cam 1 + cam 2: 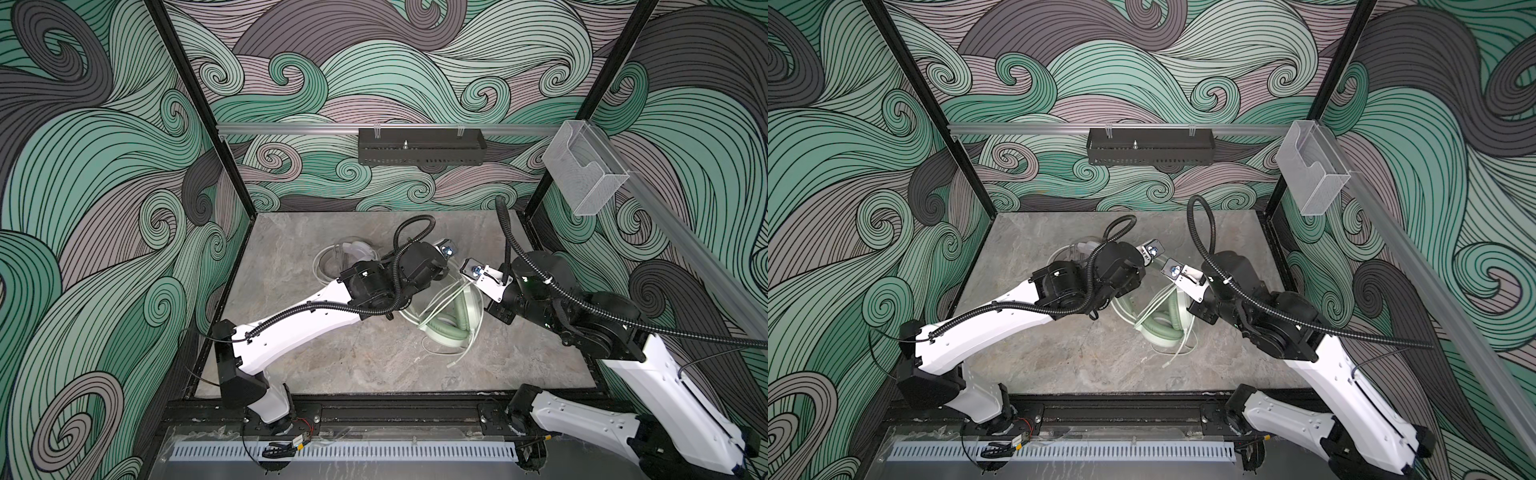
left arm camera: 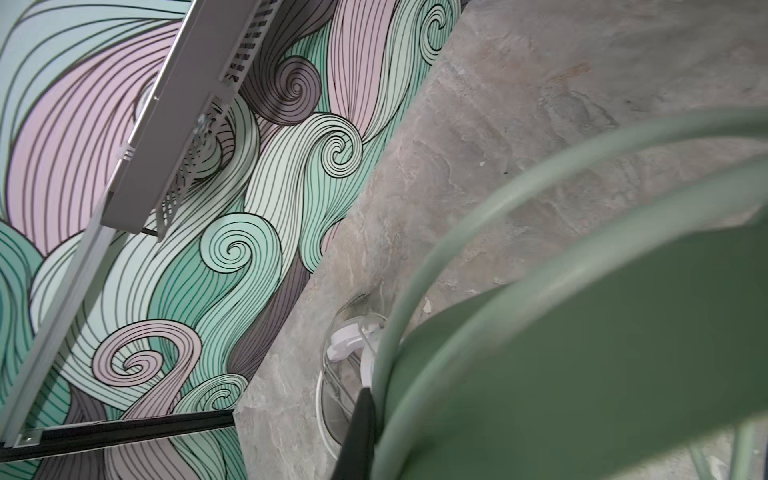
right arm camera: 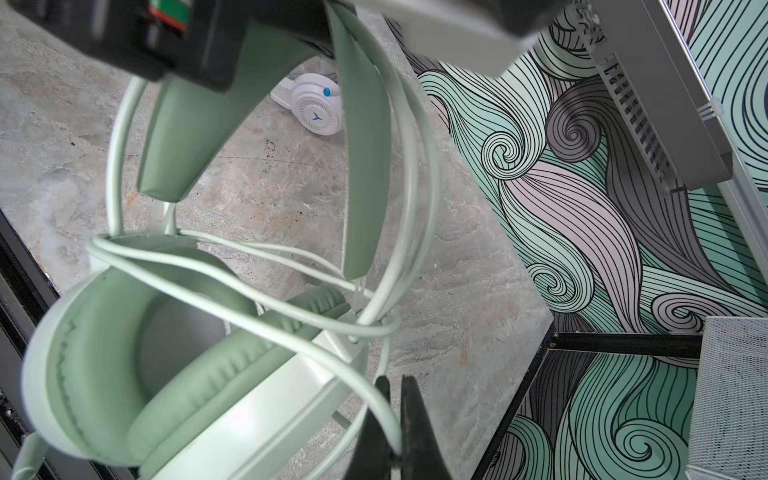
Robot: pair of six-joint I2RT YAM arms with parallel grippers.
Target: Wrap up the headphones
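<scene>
The mint headphones (image 1: pixel 451 320) hang above the worktop (image 1: pixel 311 365) between the two arms, earcups down and headband up. The white headphones (image 3: pixel 316 110) lie on the worktop behind them, beside the left arm.

The right gripper (image 3: pixel 395 390) has its fingers (image 3: pixel 415 424) closed on a strand of the mint cable (image 3: pixel 424 187). The left gripper (image 2: pixel 368 399) is shut and seems to pinch the padded headband. Only one finger shows there, so the hold itself is a judgement.

The headset looks light, with a stiff, springy band and soft cushions that would give under a pinch. The band is the steadier place to hold. The cable is thin, limp and smooth. It already hangs in loose loops across the earcups and could slip or snag, so it wants a firm pinch and gentle tension.
</scene>
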